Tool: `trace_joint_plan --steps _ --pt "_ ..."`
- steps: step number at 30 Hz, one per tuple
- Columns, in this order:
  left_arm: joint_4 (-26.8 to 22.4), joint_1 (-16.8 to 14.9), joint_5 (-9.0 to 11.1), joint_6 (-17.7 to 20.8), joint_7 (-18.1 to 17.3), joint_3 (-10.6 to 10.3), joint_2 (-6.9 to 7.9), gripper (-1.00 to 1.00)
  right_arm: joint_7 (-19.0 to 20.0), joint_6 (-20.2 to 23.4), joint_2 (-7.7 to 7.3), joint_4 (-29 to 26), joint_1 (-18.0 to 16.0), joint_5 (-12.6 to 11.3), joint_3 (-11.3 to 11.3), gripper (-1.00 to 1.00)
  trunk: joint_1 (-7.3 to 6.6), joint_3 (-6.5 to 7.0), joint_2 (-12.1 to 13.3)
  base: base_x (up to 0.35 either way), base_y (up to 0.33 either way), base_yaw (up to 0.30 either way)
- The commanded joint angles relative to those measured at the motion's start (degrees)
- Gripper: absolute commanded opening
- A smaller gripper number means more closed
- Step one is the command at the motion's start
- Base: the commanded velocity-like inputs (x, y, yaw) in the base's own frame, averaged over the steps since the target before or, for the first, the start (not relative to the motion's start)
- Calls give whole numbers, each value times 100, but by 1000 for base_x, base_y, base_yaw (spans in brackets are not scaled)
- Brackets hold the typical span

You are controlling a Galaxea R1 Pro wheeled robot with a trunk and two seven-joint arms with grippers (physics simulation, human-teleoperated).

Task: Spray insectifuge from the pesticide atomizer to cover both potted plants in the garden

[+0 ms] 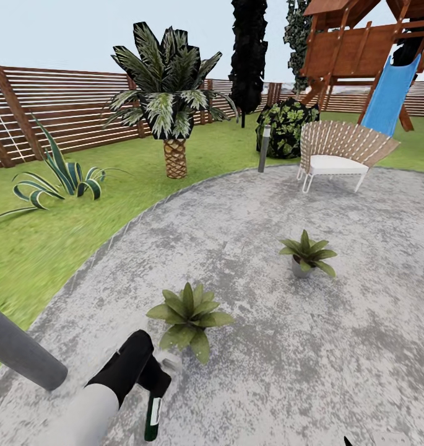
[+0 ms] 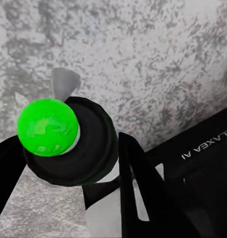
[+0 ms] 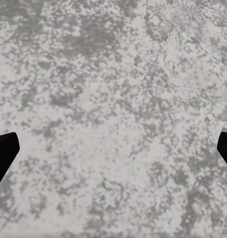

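Nearest in the head view, the left claw (image 1: 151,379) hangs low over the stone patio (image 1: 335,347), pinching the pesticide atomizer (image 1: 153,415), whose dark bottle with its pale label points down toward the paving. In the left wrist view the black fingers (image 2: 135,178) press on either side of the dark bottle body (image 2: 88,148), with a bright green round part at its end and a pale grey piece jutting beyond. A grey cylinder (image 1: 20,353) cuts across the lower left corner of the head view.

Just beyond the left claw sits the near potted plant (image 1: 188,314), its leaves close to the claw but apart from it. The right claw (image 3: 113,148) shows its two dark fingertips at opposite edges of the right wrist view, spread wide over bare speckled stone with nothing between them.

Farther on and to the right stands the second potted plant (image 1: 307,254) in its grey pot, with open paving all round it and between the two plants. The patio's curved edge (image 1: 112,238) runs along the left, meeting the lawn (image 1: 44,241). Past it lie an agave (image 1: 63,173), a palm (image 1: 171,99), a grey bollard lamp (image 1: 264,148), a blue slide (image 1: 388,93) and the slatted fence (image 1: 63,105), while a woven chair stands on the patio.
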Motion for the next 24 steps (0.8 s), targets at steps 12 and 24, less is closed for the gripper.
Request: trace_joint_plan --steps 12,24 --pt "-170 -6 -24 43 600 234 -210 -100 31 -18 -1 5 -4 39 -51 100 -1 -5 -2 0 0 51" --pt "-270 37 370 3 617 252 -138 -100 31 -18 -1 5 -4 46 -51 100 -1 -5 -2 0 0 0"
